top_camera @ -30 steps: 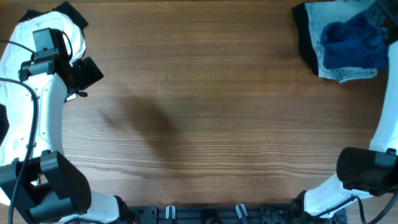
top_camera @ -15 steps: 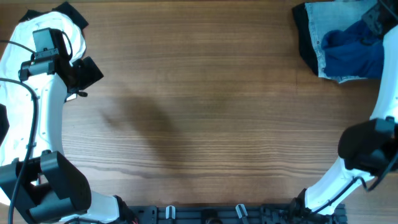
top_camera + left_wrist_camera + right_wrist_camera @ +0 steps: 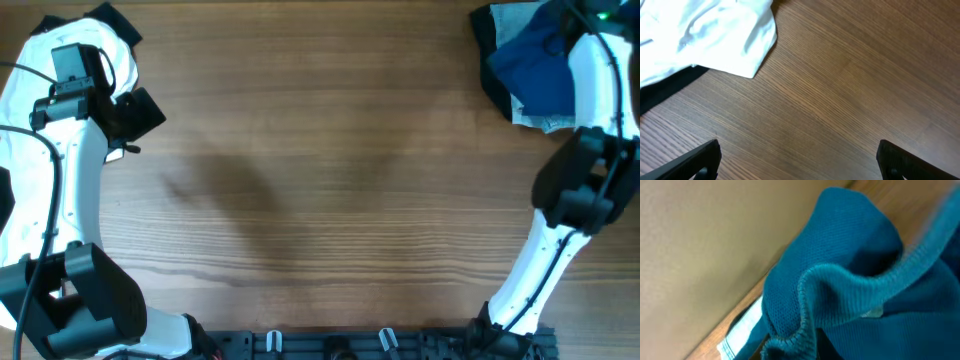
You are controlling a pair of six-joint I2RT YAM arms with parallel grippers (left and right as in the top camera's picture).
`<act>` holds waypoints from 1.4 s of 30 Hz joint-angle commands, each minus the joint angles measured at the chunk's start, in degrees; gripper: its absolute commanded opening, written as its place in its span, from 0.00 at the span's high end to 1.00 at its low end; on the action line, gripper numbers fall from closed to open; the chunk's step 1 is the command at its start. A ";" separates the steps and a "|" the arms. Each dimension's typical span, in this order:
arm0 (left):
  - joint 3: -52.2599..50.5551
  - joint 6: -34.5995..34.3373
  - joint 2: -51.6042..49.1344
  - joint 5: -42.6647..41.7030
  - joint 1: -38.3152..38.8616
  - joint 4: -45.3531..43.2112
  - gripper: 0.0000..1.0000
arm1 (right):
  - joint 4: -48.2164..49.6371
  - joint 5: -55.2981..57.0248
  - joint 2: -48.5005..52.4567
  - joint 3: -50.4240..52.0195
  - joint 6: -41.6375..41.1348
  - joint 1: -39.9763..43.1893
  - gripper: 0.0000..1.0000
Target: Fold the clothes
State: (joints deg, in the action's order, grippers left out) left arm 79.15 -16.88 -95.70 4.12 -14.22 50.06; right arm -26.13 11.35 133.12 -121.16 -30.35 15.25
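A blue knit garment (image 3: 533, 62) hangs bunched from my right gripper at the table's far right corner. It fills the right wrist view (image 3: 840, 275) and hides the fingers. It lies over a light denim piece (image 3: 545, 122), which also shows in the right wrist view (image 3: 740, 330), and over a dark garment (image 3: 484, 62). My left gripper (image 3: 135, 118) is open and empty, low over bare wood (image 3: 800, 160). A white garment (image 3: 715, 35) lies just beyond it on a black one (image 3: 665, 90).
The white garment (image 3: 30, 70) and the black cloth (image 3: 115, 20) pile up at the far left corner. The wooden table (image 3: 320, 180) stretches between the two piles. My right arm (image 3: 592, 80) reaches along the right edge.
My right arm swung in over the pile and brought the blue garment down and to the left. The left arm has not moved.
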 commanded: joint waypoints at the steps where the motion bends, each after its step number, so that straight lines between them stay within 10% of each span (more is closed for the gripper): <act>1: 0.94 -0.35 -0.72 -1.75 -0.20 -0.52 0.00 | 8.55 -2.43 3.06 -0.76 1.84 -2.10 0.95; 5: 0.94 -0.35 -0.76 -1.75 -0.20 -0.59 0.00 | 15.80 -2.43 4.26 -0.76 1.90 -3.52 0.86; 7: 0.94 -0.35 -0.76 -1.75 -0.20 -0.63 0.00 | 17.20 -2.40 4.26 -0.76 2.19 -3.82 0.07; 8: 0.94 -0.35 -0.76 -1.75 -0.20 -0.61 0.00 | 17.53 -2.45 4.17 -0.76 3.80 -3.82 0.00; 23: 0.94 -0.35 -0.76 -1.77 -0.15 -0.61 0.00 | 2.97 -2.40 -5.92 -0.61 28.89 -2.43 0.02; 42: 0.94 -0.33 -0.76 -1.75 -0.15 -1.46 0.00 | -7.19 -8.24 13.66 -0.35 28.92 5.42 0.01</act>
State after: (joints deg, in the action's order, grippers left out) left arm 79.15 -16.88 -95.70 3.03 -14.22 48.77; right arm -29.56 4.45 142.58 -122.83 -2.02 19.99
